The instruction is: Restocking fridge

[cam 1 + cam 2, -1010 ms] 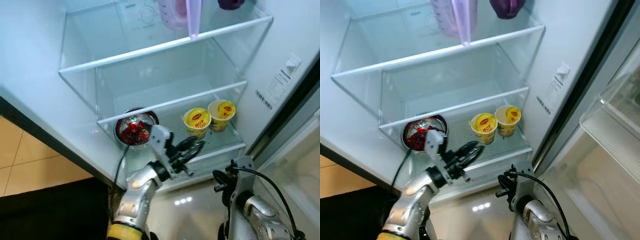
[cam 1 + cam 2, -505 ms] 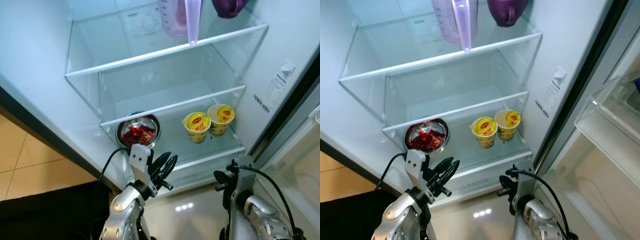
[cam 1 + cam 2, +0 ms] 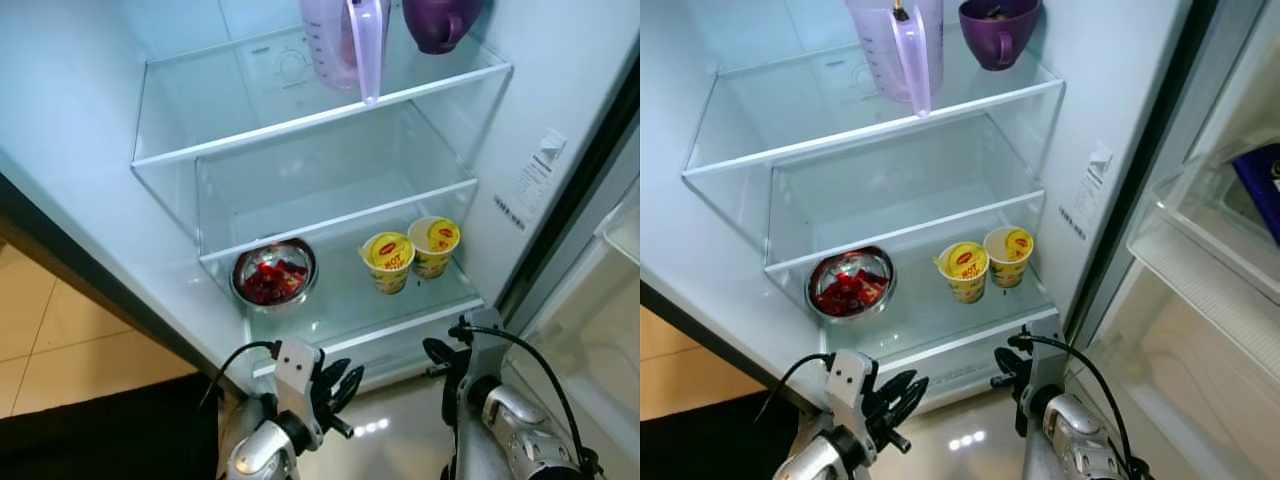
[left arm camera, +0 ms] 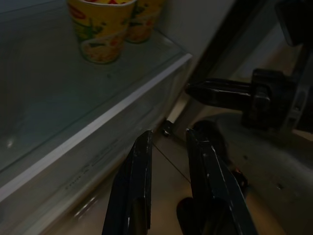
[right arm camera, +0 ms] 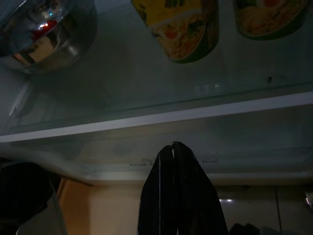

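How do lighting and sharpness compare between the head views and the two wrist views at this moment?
Left and right eye views: bright and evenly lit by the fridge interior, sharp on the steel bowl and noodle cups, with small glare spots on the floor. Left wrist view: dim, left gripper soft-edged. Right wrist view: dark and underexposed, right gripper a near silhouette, the cups above it slightly soft.

Floor: we see glossy cream tiles (image 3: 60, 330) at the left, with a bright glare on the floor (image 3: 965, 438) before the fridge.
Mat: we see a dark mat (image 3: 100, 440) at the lower left.
Light: we find it cool and white inside, dimmer outside.
Door: we see clear door racks (image 3: 1210, 270) at the right edge.
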You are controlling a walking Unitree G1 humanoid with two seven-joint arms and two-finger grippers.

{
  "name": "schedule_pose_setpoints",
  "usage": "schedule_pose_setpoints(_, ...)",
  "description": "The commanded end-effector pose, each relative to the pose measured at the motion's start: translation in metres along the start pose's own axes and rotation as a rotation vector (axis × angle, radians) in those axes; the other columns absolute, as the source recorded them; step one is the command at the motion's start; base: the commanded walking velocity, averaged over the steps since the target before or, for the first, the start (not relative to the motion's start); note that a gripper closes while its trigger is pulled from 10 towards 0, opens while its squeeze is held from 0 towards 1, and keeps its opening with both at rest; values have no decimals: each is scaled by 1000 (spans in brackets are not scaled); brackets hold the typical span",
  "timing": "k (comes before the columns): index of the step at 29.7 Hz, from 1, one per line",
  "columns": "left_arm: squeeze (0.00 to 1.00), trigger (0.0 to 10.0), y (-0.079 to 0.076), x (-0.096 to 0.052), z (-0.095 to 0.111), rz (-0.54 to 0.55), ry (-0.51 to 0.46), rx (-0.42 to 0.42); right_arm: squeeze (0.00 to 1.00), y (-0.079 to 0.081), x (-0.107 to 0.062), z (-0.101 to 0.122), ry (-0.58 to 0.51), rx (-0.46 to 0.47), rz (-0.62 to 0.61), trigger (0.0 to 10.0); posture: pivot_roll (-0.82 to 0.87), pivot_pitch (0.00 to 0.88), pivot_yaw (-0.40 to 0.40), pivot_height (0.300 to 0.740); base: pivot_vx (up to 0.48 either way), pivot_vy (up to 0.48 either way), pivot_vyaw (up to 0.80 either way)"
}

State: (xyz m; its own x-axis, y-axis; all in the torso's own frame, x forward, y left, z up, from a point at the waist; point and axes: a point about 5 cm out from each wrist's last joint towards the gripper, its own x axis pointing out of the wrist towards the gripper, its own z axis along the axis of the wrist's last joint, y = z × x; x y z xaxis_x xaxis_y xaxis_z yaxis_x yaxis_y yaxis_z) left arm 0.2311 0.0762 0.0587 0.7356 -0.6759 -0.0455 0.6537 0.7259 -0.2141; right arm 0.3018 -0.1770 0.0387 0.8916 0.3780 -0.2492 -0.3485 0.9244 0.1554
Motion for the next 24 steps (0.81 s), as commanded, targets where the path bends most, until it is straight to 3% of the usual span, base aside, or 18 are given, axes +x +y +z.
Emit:
schedule_pose_setpoints(1,0,10000,-1,-7,-15,0,61,-23,0,-6,-5,-7,19,8,-35,10000,-68,190,131,460,0,0,-431)
schedule_pose_setpoints(8,0,10000,-2,-14,-26,-3,103,-13,0,-1,-4,-13,22,33,7,10000,-64,173,125,460,0,0,0)
schedule_pose_setpoints(17,0,10000,2,-21,-31,13,126,0,0,8,-4,-17,20,24,79,10000,-79,167,114,502,0,0,0)
schedule_pose_setpoints(24,0,10000,19,-25,-28,101,116,-1,0,17,-4,-25,50,65,123,10000,-84,165,118,516,0,0,0)
